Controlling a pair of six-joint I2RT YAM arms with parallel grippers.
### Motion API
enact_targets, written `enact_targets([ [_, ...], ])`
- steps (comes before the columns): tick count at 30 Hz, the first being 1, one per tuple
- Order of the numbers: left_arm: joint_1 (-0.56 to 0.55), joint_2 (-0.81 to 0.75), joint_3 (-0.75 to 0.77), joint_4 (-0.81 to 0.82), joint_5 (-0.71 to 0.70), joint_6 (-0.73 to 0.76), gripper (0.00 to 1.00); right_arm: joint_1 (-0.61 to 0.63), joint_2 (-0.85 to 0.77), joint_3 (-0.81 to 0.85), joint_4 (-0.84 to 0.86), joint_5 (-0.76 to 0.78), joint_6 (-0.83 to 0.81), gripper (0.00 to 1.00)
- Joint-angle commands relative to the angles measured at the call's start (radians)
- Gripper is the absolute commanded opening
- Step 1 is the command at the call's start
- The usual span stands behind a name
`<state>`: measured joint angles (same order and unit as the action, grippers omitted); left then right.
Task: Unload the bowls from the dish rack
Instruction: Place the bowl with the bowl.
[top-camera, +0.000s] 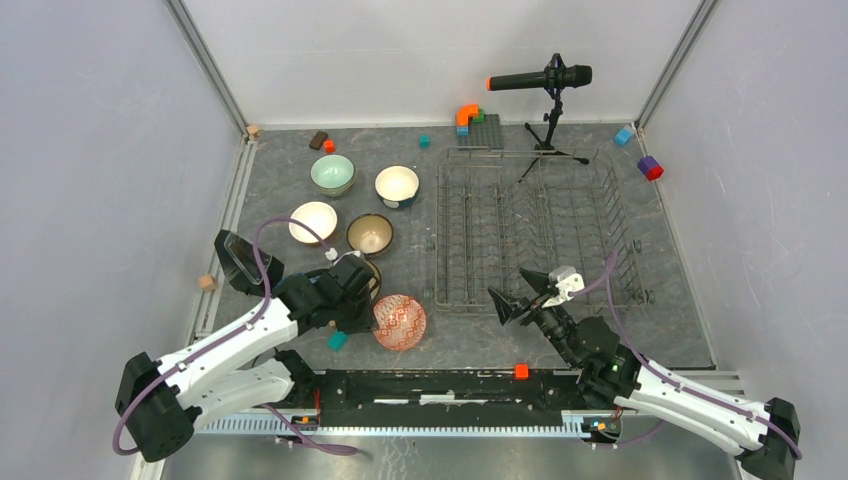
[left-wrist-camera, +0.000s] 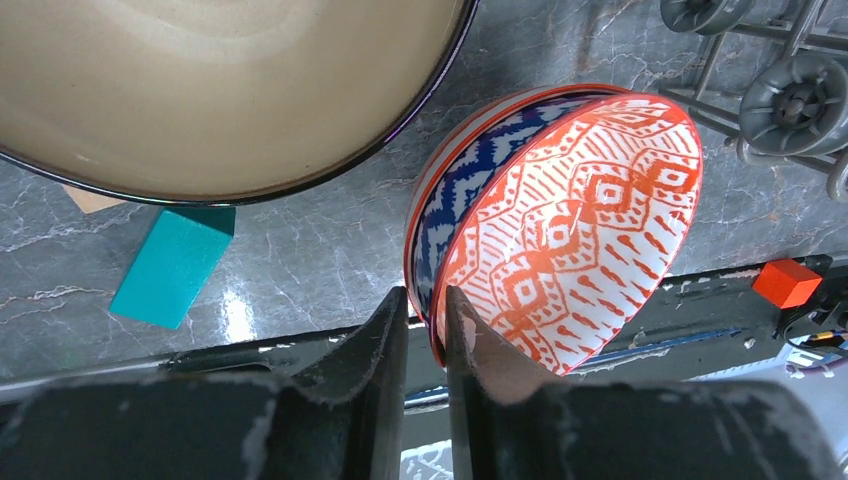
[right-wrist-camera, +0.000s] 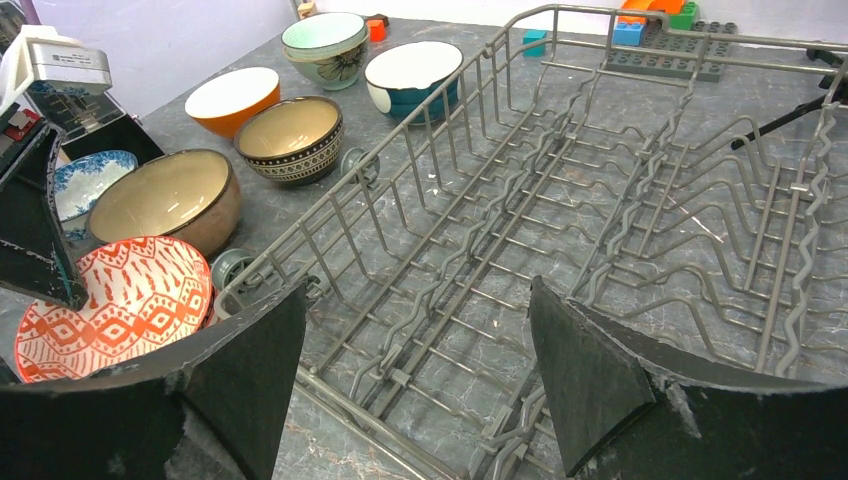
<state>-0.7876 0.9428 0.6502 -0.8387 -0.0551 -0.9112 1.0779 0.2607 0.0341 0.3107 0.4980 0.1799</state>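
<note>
1. The left hand (left-wrist-camera: 427, 300) sat at about 8 o'clock on the worktop (top-camera: 270, 180). Its two fingers were almost shut, right at the rim of the red-white bowl (left-wrist-camera: 590, 230). I could not tell if it was holding that rim or just touching it.
2. The red-white bowl was open side up, just slightly tilted. It sat inside a blue zigzag bowl (left-wrist-camera: 470, 175).
3. The bowls looked hard, smooth and shiny. I think they would be a bit heavy and slippery, and they could chip or break if dropped. The best place to hold one would be the thin rim, with one finger inside and one outside.
4. I counted eight bowls, all on the worktop at the left: pale green (top-camera: 332, 173) and teal (top-camera: 397, 186) at 11 o'clock, then orange (top-camera: 313, 222), dark striped (top-camera: 370, 234), brown (right-wrist-camera: 165, 200), blue-white flowery (right-wrist-camera: 95, 180), and the two nested ones at 7 o'clock.
5. There was one dish rack (top-camera: 590, 210), from the middle out to 2 o'clock. No bowls were in it, so the job looked nearly done.
6. The right hand (right-wrist-camera: 418, 295) was wide open and held nothing. It hung over the rack's near left corner, at 5 o'clock.
</note>
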Motion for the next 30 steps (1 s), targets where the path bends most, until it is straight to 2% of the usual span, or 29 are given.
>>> enact_targets([
  [1, -0.002, -0.022, 0.032, -0.028, -0.027, 0.02, 0.26, -0.001, -0.015, -0.006, -0.005, 0.011, 0.009, 0.87],
  [18, -0.002, -0.011, 0.095, -0.089, -0.07, 0.049, 0.28, -0.001, -0.024, -0.002, -0.022, 0.011, 0.013, 0.86],
  [30, -0.002, 0.004, 0.067, -0.044, -0.042, 0.052, 0.19, -0.001, -0.023, -0.002, -0.027, 0.016, 0.01, 0.87],
])
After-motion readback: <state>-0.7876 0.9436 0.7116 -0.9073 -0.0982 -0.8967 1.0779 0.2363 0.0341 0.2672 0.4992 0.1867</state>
